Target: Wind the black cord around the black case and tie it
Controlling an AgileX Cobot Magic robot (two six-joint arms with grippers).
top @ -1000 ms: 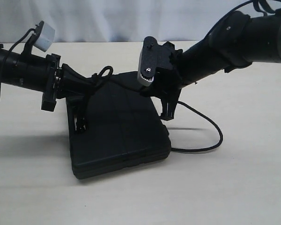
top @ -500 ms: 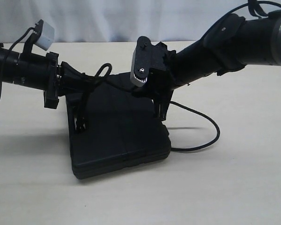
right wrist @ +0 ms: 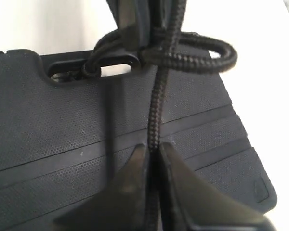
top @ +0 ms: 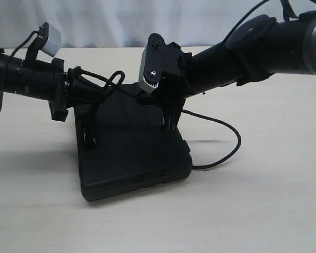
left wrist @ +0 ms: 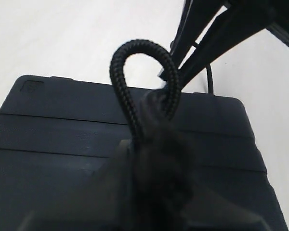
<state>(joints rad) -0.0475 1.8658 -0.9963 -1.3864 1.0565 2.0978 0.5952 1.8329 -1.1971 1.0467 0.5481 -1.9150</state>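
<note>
The case (top: 131, 158) lies flat on the table (top: 263, 211), the cord (right wrist: 155, 110) running across its lid, pinched by the right gripper (right wrist: 153, 154), its loop (left wrist: 144, 62) at the left gripper (left wrist: 154, 178), whose grip I can't make out.

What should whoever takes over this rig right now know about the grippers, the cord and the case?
Left gripper: closed on the black cord at its looped end, above the black case.
Right gripper: shut on a cord strand over the lid.
The case lies on the table; slack cord curves over the table to the case's right edge.
Done: one strand drawn straight across the lid between the grippers.
To do: finish the wrap and tie it; no finished knot around the case shows.
</note>
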